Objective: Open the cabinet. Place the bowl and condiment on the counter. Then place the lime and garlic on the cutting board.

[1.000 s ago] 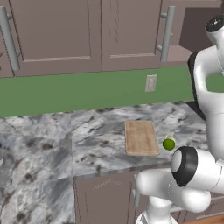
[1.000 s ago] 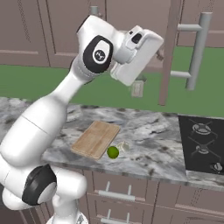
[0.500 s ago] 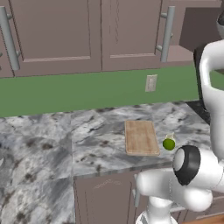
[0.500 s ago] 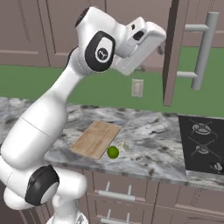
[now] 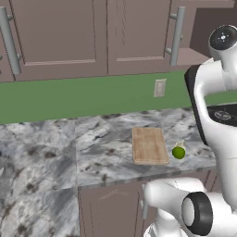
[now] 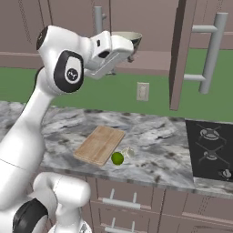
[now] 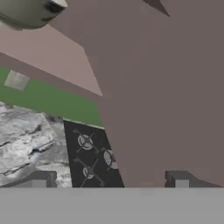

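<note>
The cabinet's right door (image 6: 181,54) stands swung open, its grey bar handle (image 6: 213,50) facing out. On the shelf inside sits the pale bowl (image 6: 128,38), also at the top left of the hand view (image 7: 26,11). My gripper (image 6: 129,54) hangs open just below and in front of the bowl, holding nothing; its fingertips (image 7: 39,179) stand wide apart. On the counter (image 6: 59,125) lies the cutting board (image 6: 100,144), with the lime (image 6: 117,158) and garlic (image 6: 128,152) beside its near right corner. From the left I see the board (image 5: 149,145), lime (image 5: 178,152) and garlic (image 5: 180,144). The condiment is out of view.
A black stove (image 6: 211,150) fills the counter's right end, under the open door. A wall outlet (image 6: 143,91) sits on the green backsplash. The neighbouring cabinet doors (image 5: 60,37) are closed. Base drawers (image 6: 123,202) run below the counter edge.
My hand has swung left, away from the open door, and now sits under the bowl. The door has swung a little wider.
</note>
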